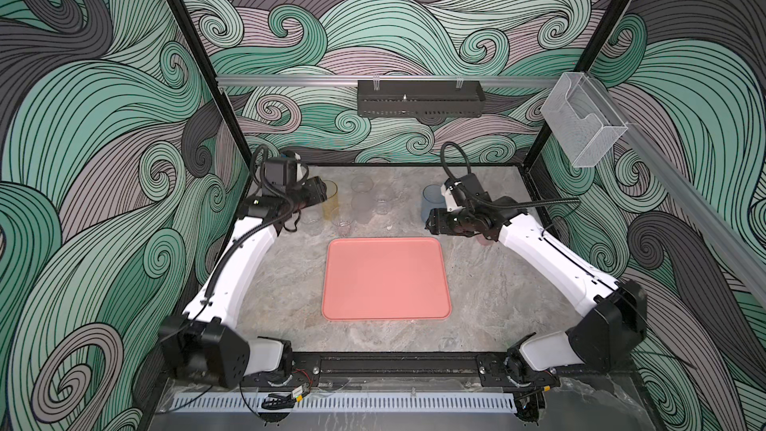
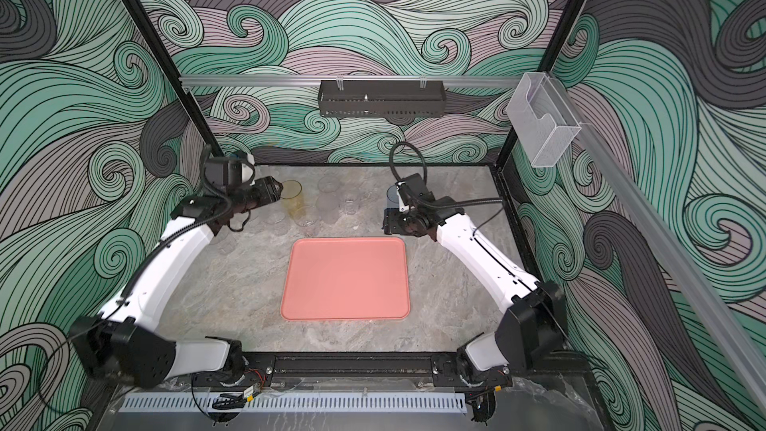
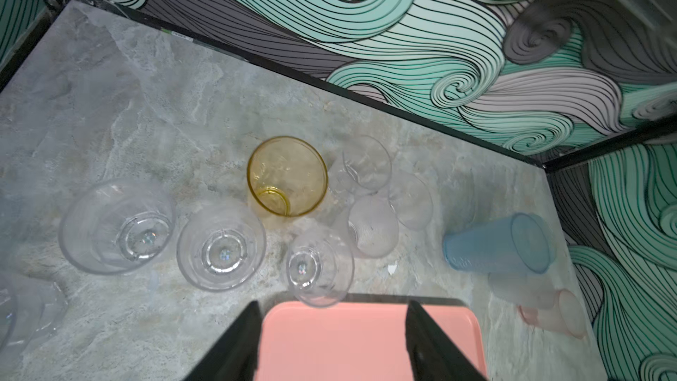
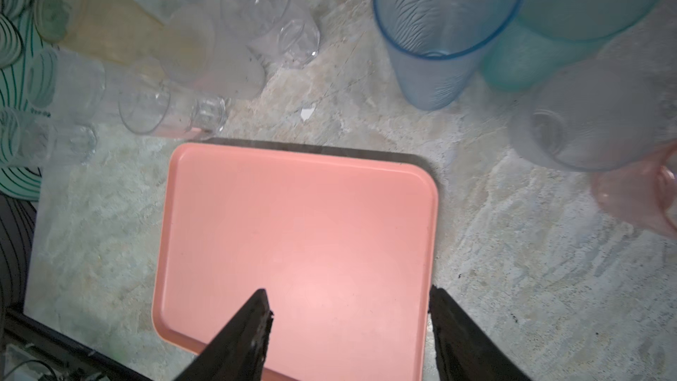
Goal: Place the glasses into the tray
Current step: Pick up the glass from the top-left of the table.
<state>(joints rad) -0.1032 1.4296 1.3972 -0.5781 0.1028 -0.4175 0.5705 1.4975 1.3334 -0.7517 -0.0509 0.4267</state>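
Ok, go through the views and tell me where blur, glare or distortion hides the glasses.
In both top views the clear glasses nearly vanish against the marble table; the amber glass reads well. Left wrist: sharp, but the blue glass looks tipped by lens distortion. Right wrist: clear glasses smeared at the edge; the tray is crisp.

Salmon tray (image 2: 346, 279) at centre, amber glass (image 2: 292, 200) upright just beside left claw (image 2: 278, 189), clear glasses (image 2: 327, 201) behind tray
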